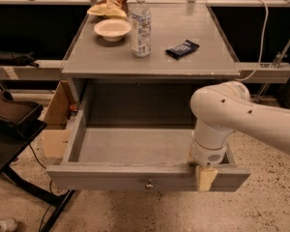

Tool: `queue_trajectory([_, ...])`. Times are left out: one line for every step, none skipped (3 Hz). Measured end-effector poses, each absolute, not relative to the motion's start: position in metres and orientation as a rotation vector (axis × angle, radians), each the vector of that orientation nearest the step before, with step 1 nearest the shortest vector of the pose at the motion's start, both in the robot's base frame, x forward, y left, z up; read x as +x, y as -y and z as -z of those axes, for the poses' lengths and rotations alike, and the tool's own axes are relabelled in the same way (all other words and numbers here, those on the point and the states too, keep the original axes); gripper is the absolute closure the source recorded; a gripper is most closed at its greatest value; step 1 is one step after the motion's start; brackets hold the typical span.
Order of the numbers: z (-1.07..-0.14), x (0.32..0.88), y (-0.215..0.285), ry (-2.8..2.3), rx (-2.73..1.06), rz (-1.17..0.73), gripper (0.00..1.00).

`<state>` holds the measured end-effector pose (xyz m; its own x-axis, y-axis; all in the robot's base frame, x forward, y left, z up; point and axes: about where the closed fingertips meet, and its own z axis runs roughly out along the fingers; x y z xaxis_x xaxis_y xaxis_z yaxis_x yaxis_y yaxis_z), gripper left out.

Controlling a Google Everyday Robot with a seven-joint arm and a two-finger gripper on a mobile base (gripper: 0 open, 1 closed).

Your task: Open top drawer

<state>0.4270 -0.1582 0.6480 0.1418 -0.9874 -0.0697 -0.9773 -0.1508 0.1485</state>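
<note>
Speckled floor [266, 202] lies open at 5 o'clock, beyond the drawer's right corner. At 8 o'clock a black seat [12, 117] and its leg crowd the left corner, with a cardboard box [55, 124] just beside the drawer's left wall. A grey surface [208, 62] carries a white bowl [112, 29], a water bottle [141, 25] and a dark snack bar [182, 49], all well back from its front edge.

Below that edge the top drawer [135, 146] stands drawn far out toward 6 o'clock, its grey box bare and its knob [149, 183] at the centre of the front. The white arm [241, 115] comes in from 3 o'clock. The claw [206, 176] sits on the drawer's front edge near its right end. It is spread wide.
</note>
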Motion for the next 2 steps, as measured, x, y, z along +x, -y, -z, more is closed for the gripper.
queue_trajectory([-0.648, 0.427, 0.158, 2.001, 2.322, 0.23, 0.0])
queue_trajectory([-0.69, 0.416, 0.157, 1.987, 2.39, 0.16, 0.0])
